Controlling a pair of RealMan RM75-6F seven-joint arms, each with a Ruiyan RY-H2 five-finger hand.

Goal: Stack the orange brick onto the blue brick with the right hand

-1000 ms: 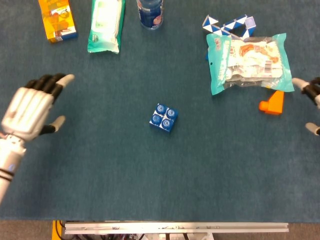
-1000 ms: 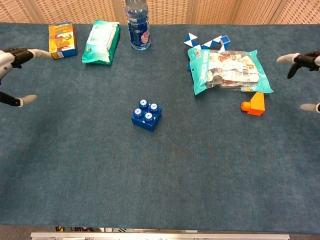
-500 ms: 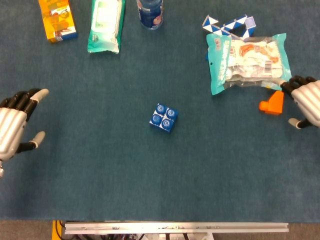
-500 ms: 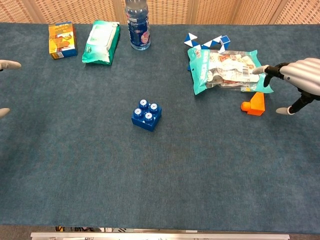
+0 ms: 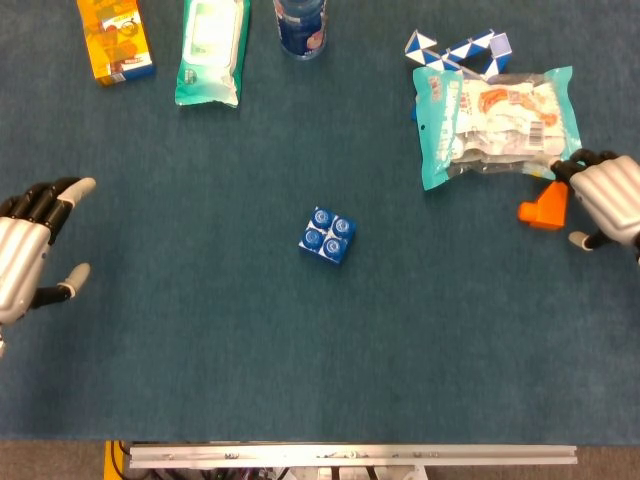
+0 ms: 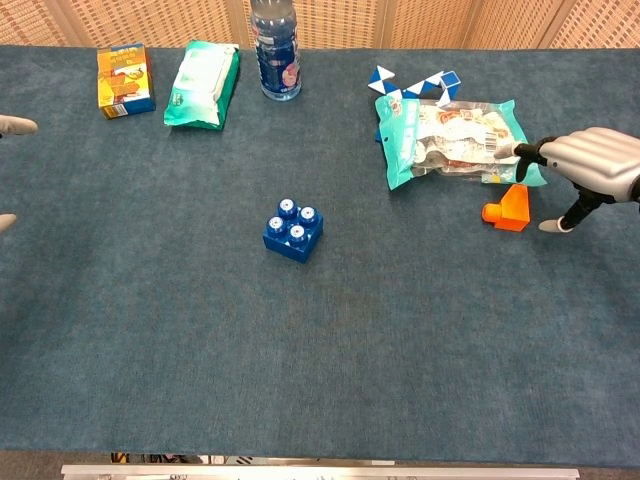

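Note:
The orange brick (image 5: 543,205) (image 6: 508,208) lies on the blue cloth at the right, just below a snack bag. My right hand (image 5: 607,200) (image 6: 590,167) hovers close to the brick's right side, fingers apart and holding nothing. The blue brick (image 5: 327,235) (image 6: 293,230) sits studs up near the middle of the table, far to the left of the orange one. At the left edge my left hand (image 5: 28,250) stays open and empty; the chest view shows only its fingertips (image 6: 18,126).
A teal snack bag (image 5: 497,120) lies right above the orange brick, with a blue-white snake toy (image 5: 455,50) behind it. Along the far edge stand an orange box (image 5: 115,38), a wipes pack (image 5: 212,50) and a bottle (image 5: 301,25).
My right hand came in from the right edge toward the orange brick. My left hand drew back toward the left edge, then held still.

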